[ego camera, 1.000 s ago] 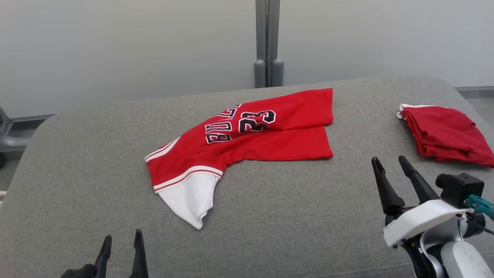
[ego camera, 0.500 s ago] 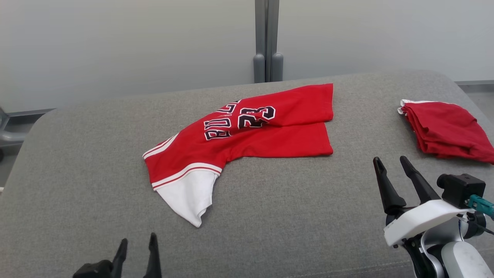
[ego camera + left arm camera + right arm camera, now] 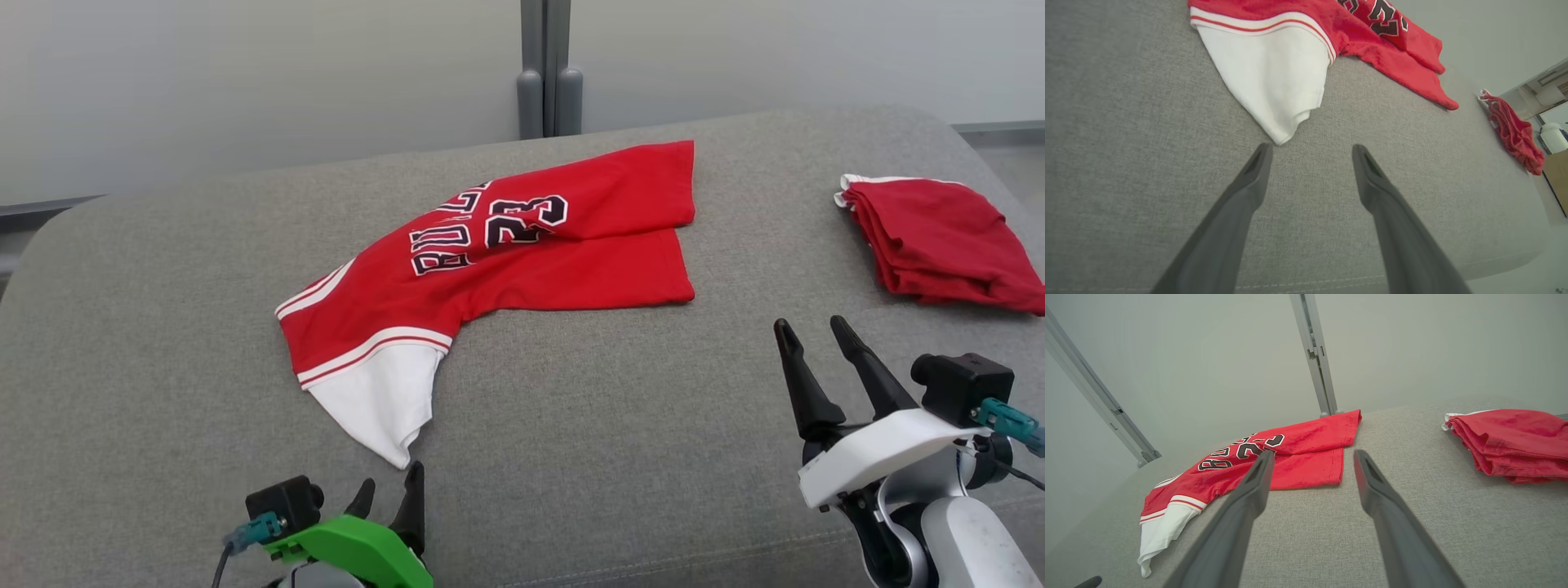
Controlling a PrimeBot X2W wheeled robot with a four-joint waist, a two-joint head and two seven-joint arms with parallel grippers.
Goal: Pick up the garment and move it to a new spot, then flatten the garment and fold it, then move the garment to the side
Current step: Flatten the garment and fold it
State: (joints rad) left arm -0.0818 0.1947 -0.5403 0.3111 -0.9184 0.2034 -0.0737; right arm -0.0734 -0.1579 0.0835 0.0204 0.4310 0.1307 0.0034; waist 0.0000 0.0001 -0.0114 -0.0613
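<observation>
Grey fabric cushion top (image 3: 571, 425) carries everything, pale wall (image 3: 245, 82) behind w/ a grey post (image 3: 549, 65) at 12 o'clock. Reading L to R in head view, dial centred on the cushion:

L gripper (image 3: 390, 488) sits at 7 o'clock near the front edge, green housing, fingers spread apart, holding nothing. In L wrist view one tip is just beside the point of the white sleeve (image 3: 375, 400); can't tell if it touches.

Garment (image 3: 539, 261), a red jersey w/ dark lettering and "23", lies mid-cushion, running from 8 o'clock up to 1 o'clock. It's doubled over itself lengthwise, not flat. White sleeve is its 7 o'clock end, w/ red-and-white stripes just above.

Folded red pile (image 3: 939, 241) sits at 2 o'clock near the R edge, well apart from the garment.

R gripper (image 3: 811, 327) is at 4 o'clock, white housing, fingers spread and empty, tips pointing to 12 o'clock, over bare cushion btw garment and pile
</observation>
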